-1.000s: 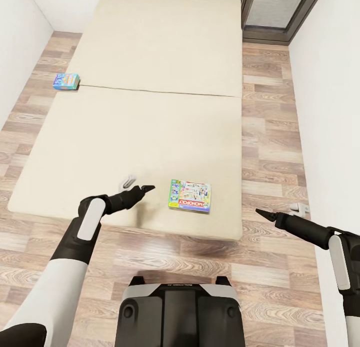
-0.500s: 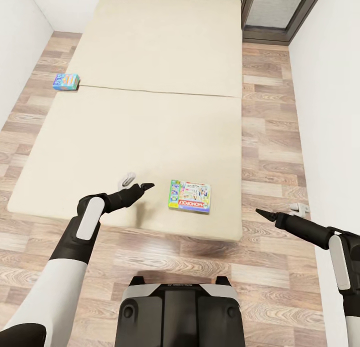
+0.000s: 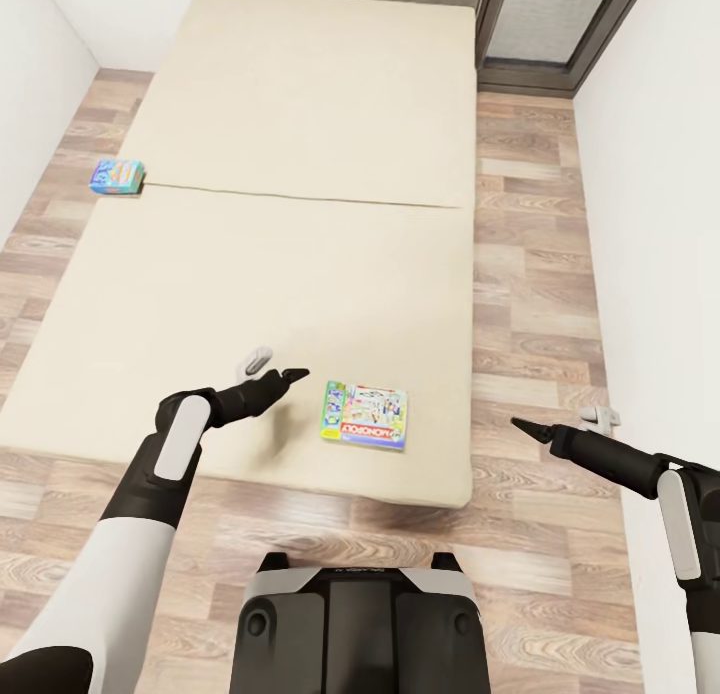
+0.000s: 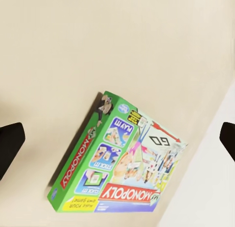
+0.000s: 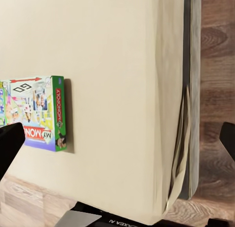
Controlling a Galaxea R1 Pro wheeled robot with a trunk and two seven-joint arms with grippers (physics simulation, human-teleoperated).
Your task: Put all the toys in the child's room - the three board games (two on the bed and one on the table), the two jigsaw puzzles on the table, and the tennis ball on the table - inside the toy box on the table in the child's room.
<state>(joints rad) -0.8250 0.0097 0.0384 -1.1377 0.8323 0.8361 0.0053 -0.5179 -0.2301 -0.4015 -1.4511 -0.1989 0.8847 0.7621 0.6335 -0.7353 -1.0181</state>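
Observation:
The cream bed (image 3: 300,154) stretches ahead of me. A green-white-red Monopoly board game (image 3: 365,414) lies flat near its front right corner. A smaller blue board game (image 3: 117,176) rests at the bed's left edge. My left gripper (image 3: 290,376) hovers open over the mattress just left of the Monopoly box (image 4: 122,158), apart from it. My right gripper (image 3: 525,426) hangs open above the floor, right of the bed, and its wrist view shows the Monopoly box (image 5: 36,112) on the mattress. The toy box and table are out of view.
Wooden floor (image 3: 530,274) runs along both sides of the bed between white walls. A glass door (image 3: 555,19) stands at the far right. A small white part of my wrist shows beside each gripper.
The whole picture has shifted, so the camera has moved; the bed's front edge and the Monopoly box now sit slightly nearer. Both arms hold the same pose.

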